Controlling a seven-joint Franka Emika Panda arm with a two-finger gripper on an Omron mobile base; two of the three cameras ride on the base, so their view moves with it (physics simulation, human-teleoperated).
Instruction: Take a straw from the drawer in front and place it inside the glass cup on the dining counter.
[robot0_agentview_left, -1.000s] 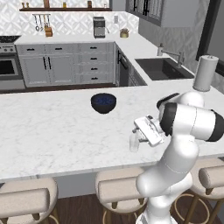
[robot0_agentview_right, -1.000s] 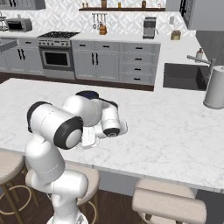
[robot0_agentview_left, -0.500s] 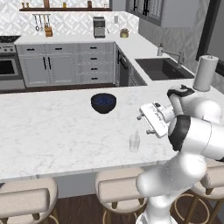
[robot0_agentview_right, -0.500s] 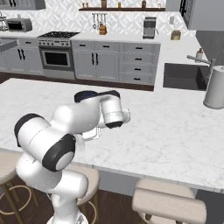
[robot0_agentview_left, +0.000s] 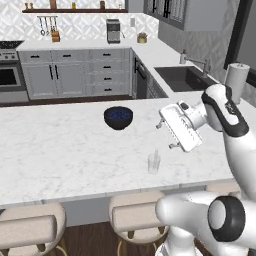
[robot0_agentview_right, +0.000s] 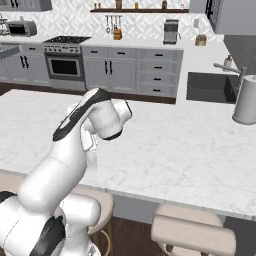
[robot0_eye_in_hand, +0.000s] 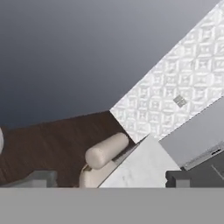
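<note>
While the arm hangs over the counter: its hand is turned sideways, away from the cup.
Claw: the gripper (robot0_agentview_left: 166, 134) stands wide apart with nothing between its jaws; from the left, two short dark finger tips poke out at the edge of the white hand.
Hand view: two dark finger tips (robot0_eye_in_hand: 180, 178) sit far apart at the bottom, one of them blurred; beyond are a stool (robot0_eye_in_hand: 105, 151), dark floor and a tiled wall.
Glass cup: the glass cup (robot0_agentview_left: 153, 163) stands upright on the dining counter (robot0_agentview_left: 60, 155), near its front edge, below the claw and apart from it.
Straw: the straw (robot0_agentview_left: 155, 159) leans inside the cup, faint and hard to trace.
Right base view: the cup shows faintly just right of the arm's white body.
Bowl: a dark blue bowl (robot0_agentview_left: 118, 117) sits farther back, well apart from the cup.
</note>
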